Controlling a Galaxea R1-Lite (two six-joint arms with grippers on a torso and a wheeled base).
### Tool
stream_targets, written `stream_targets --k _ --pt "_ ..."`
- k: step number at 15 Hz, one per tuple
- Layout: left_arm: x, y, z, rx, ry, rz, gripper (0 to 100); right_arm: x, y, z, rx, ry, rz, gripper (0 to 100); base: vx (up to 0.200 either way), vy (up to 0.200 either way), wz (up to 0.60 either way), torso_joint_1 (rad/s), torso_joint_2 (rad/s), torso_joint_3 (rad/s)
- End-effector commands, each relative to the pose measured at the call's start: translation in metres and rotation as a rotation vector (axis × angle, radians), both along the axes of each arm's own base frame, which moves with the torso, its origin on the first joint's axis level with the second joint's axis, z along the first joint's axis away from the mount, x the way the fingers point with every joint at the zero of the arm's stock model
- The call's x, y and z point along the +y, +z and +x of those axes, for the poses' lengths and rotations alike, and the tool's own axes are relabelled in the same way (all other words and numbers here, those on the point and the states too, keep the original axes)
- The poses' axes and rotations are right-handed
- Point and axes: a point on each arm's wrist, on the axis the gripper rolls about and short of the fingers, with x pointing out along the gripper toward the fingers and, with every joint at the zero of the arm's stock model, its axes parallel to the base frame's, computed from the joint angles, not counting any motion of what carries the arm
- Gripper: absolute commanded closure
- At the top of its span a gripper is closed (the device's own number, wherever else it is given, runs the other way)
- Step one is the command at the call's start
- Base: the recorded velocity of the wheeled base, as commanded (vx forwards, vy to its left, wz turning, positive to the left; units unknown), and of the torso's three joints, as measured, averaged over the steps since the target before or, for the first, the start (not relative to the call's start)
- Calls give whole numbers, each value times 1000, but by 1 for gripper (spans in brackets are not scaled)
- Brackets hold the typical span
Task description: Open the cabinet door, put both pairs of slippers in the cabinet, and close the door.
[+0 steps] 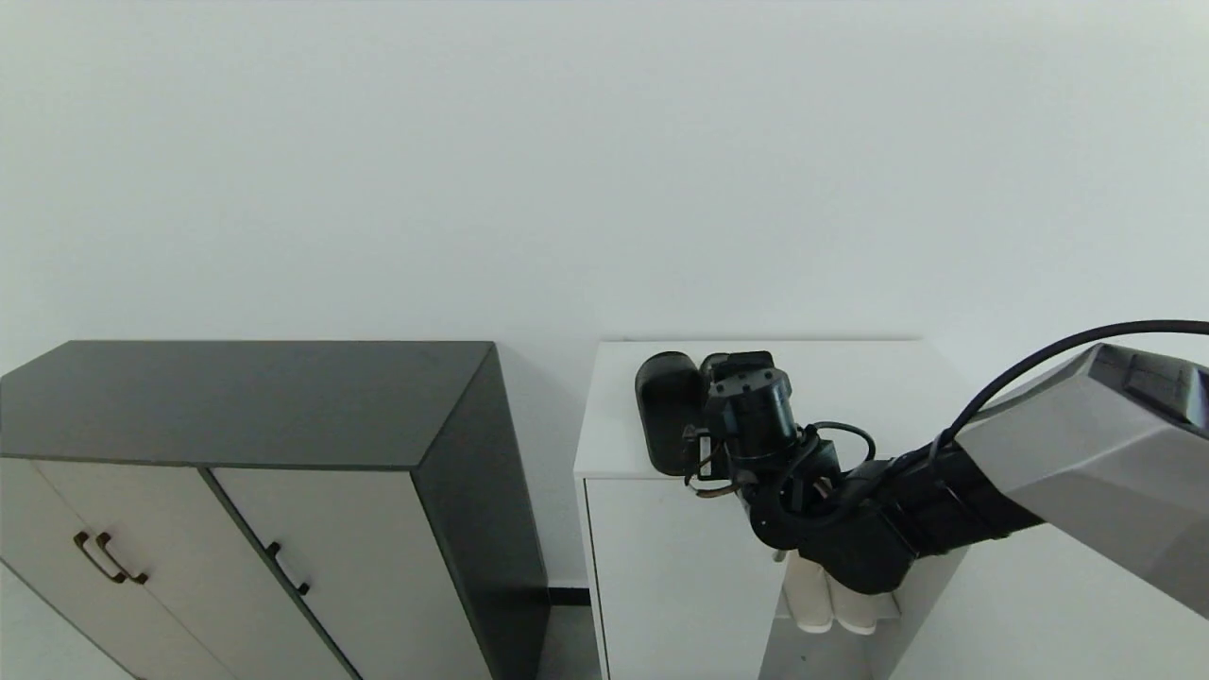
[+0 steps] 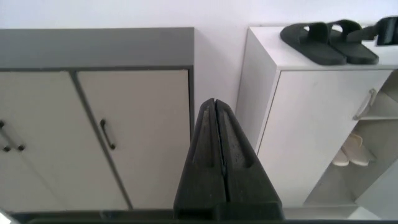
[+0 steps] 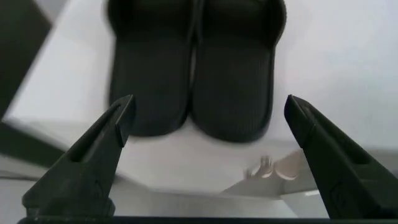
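White-walled room: left gripper point(image 2: 216, 155) pressed closed and parked low, out of the way; right gripper point(image 3: 209, 106) spread wide, seemingly to straddle the black slippers point(image 3: 230, 68) atop the cabinet point(image 1: 614, 416); white slippers point(image 2: 351, 149) already shelved inside

Plain white wall point(image 1: 604, 142), dark-topped sideboard point(image 1: 246, 397)
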Motion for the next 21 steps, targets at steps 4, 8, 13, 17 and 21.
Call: stream_targets --k 4,8,13,17,21 --pt "0 0 0 1 1 0 100 9 -22 24 8 -21 14 0 0 0 0 0 0 0" --pt "0 0 0 1 1 0 100 11 -30 51 -18 -49 39 0 0 0 0 0 0 0" --pt "0 0 0 1 1 0 100 18 -34 67 -42 -45 38 0 0 0 0 0 0 0" --pt "0 0 0 1 1 0 100 19 -41 76 -49 -56 44 100 0 0 0 0 0 0" --pt "0 0 0 1 1 0 100 19 -33 75 -80 -62 53 100 0 0 0 0 0 0"
